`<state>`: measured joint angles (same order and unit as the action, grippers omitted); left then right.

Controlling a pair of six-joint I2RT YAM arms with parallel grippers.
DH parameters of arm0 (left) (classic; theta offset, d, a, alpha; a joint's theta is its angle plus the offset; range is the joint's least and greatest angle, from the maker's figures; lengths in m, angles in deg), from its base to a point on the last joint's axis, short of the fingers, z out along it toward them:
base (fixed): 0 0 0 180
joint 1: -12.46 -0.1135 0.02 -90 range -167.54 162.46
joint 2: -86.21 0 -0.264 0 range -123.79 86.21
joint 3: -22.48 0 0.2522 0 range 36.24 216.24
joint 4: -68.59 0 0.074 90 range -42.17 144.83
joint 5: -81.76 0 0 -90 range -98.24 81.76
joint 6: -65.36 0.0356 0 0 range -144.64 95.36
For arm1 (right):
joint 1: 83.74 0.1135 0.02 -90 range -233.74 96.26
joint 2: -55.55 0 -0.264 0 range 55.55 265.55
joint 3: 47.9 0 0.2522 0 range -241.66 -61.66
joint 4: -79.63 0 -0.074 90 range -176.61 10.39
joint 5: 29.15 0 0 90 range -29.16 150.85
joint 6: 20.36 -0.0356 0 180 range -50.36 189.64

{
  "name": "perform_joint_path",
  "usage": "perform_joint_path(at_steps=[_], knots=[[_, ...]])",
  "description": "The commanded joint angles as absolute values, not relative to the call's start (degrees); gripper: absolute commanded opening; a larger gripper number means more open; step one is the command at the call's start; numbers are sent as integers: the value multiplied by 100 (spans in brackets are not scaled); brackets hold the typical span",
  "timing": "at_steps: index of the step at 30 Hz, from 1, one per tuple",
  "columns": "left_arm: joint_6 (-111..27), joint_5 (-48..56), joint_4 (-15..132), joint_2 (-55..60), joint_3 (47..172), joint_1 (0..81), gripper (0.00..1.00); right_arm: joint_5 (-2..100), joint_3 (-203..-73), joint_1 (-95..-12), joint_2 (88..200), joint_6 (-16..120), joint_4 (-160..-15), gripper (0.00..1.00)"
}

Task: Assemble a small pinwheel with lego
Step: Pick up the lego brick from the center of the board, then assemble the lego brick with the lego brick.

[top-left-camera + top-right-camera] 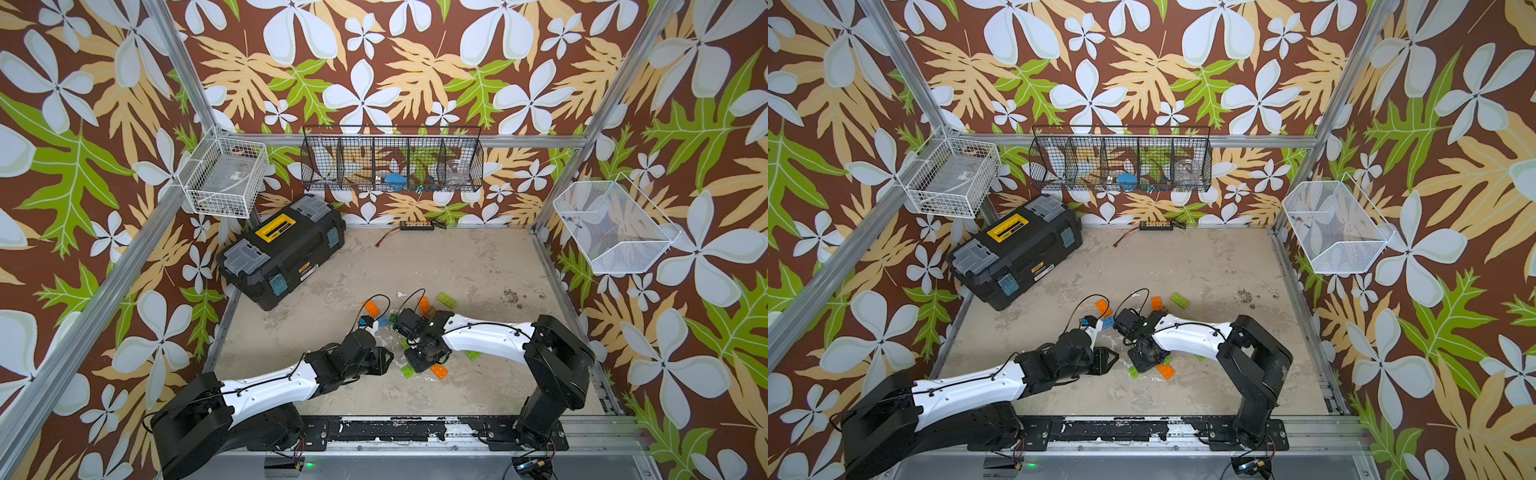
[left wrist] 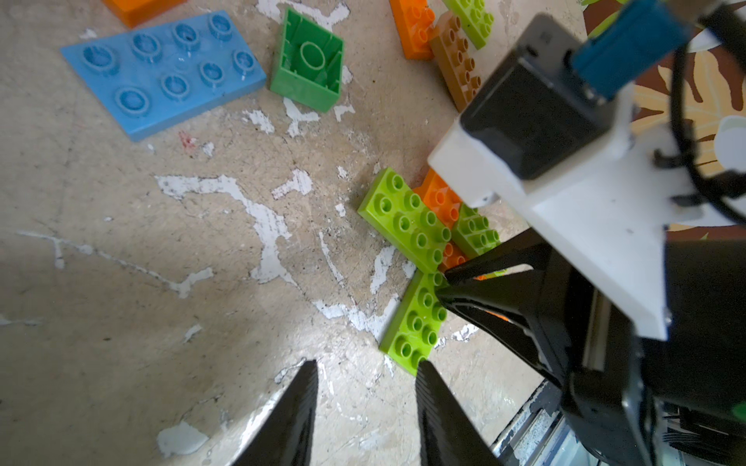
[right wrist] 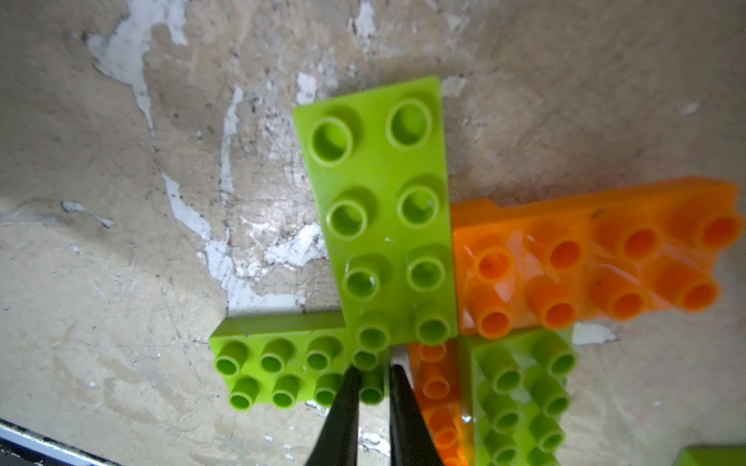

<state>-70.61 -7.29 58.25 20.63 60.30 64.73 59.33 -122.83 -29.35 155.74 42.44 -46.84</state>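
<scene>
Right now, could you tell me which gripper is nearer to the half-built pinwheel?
Right. The right gripper has its tips at the middle of the pinwheel; the left gripper hovers open beside it.

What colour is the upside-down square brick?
The square brick is dark green, clearest in the left wrist view.

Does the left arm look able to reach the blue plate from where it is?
Probably yes: the left gripper is open and empty, and only bare floor lies between it and the blue plate.
</scene>
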Motion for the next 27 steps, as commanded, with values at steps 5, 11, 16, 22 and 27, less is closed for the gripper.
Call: perform_joint_path(at_steps=[5, 11, 16, 22, 27], knots=[[-7025, -791, 5799, 2149, 6002, 6474, 43, 5967, -12212, -2843, 15553, 4423, -4609, 10], [-7043, -743, 5838, 2183, 5971, 6473, 43, 6039, -12283, -2767, 15320, 4860, -4413, 8], [-7040, -511, 6088, 2081, 5887, 6539, 43, 6297, -12366, -2767, 15048, 5145, -4159, 7], [-7105, -534, 6239, 2003, 5824, 6704, 43, 6542, -12440, -2780, 15053, 5301, -4044, 6], [-7107, -587, 6219, 2021, 5861, 6704, 43, 6670, -12553, -2791, 15213, 5336, -4053, 6]])
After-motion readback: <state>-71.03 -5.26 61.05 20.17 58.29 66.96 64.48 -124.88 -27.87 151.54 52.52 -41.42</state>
